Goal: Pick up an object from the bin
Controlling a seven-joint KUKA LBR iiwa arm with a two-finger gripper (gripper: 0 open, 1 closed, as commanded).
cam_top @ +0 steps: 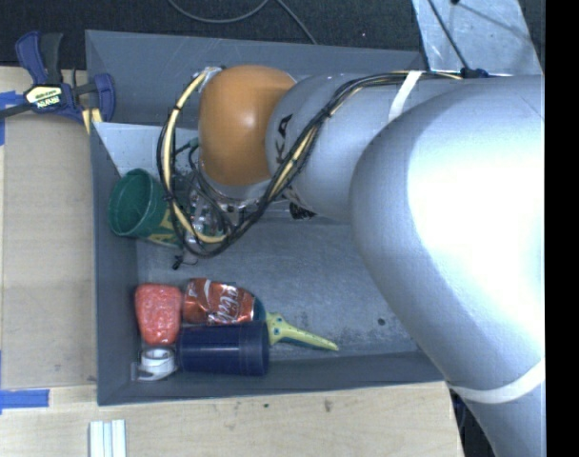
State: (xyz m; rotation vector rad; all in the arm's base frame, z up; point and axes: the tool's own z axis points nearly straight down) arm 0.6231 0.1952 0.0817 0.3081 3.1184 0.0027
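My gripper (208,219) hangs low in the bin's back left part, under the orange cover and a bundle of cables. Just to its left a green cup (134,203) lies on its side with its mouth facing left. A yellow-green thing (162,237) pokes out from under the cup, right by the gripper's lower edge. I cannot tell whether the gripper touches either one.
Along the front wall lie a pink-red spongy lump (157,312), a crumpled red packet (219,303), a dark blue cylinder (223,348), a small white ring (157,362) and a yellow-green pointed piece (304,336). A white sheet (128,141) leans in the back left corner. The arm covers the bin's right side.
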